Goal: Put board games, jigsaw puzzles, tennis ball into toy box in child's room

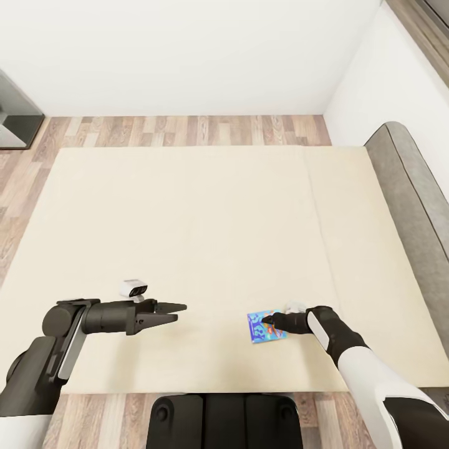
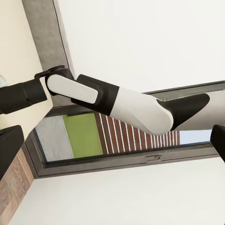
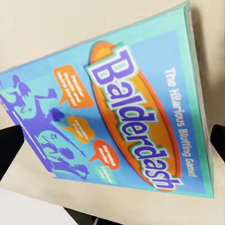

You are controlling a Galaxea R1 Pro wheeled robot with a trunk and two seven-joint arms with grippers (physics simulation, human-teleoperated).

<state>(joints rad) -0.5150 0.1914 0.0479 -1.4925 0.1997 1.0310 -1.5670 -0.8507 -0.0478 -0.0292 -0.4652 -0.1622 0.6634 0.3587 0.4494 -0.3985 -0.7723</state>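
Blue-and-teal Balderdash board game [image 1: 267,327] lay on the bed [image 1: 206,237] at nine o'clock of the right end effector [image 1: 269,321], fingers apart around it.

left fingers [image 1: 178,312] spread, level | right gripper [image 1: 267,320] lowered, state unclear

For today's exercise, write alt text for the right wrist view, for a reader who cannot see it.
A blue and teal board game box titled "Balderdash", subtitled "The Hilarious Bluffing Game!", lies close up on the cream bed. Dark end effector fingertips show at the picture's edges on either side of the box.
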